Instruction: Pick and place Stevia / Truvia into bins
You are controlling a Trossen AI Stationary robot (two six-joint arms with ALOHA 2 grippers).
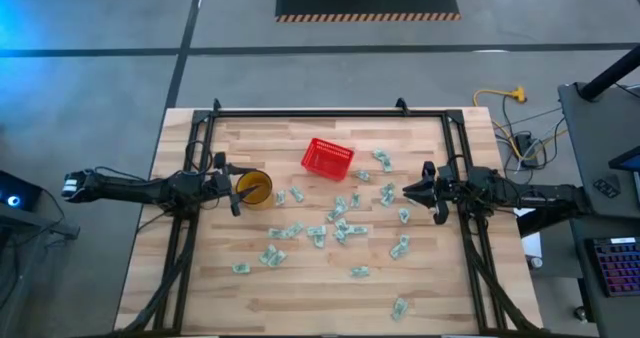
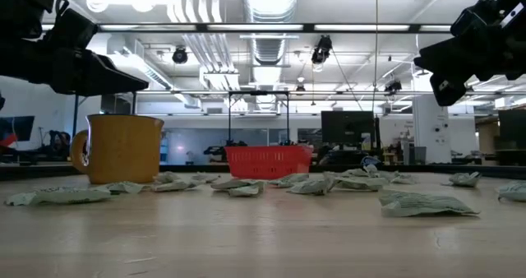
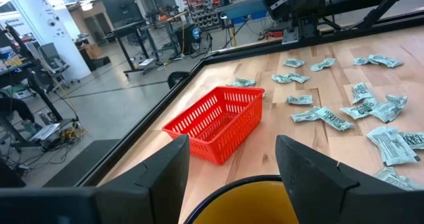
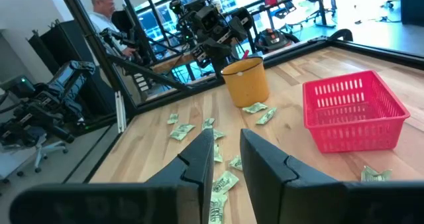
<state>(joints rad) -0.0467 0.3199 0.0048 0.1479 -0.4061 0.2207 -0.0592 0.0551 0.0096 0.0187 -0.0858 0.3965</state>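
Many pale green and white sachets [image 1: 340,223] lie scattered flat on the wooden table; they also show in the low view [image 2: 419,202] and the left wrist view [image 3: 324,114]. The red latticed basket [image 1: 327,158] stands on the table near its far middle and looks empty in the left wrist view [image 3: 215,121]. My left gripper [image 1: 232,186] is open and hangs just above a yellow mug [image 1: 255,188], clear of its rim [image 3: 245,184]. My right gripper [image 1: 412,190] hangs above the table's right part, its fingers a narrow gap apart with nothing between them [image 4: 226,159].
The yellow mug [image 2: 119,146] stands upright left of the basket [image 2: 267,161]. A black frame [image 1: 330,113] runs round the table's far and side edges. A person [image 4: 106,5] stands beyond the table's left side. Bare wood shows along the near edge.
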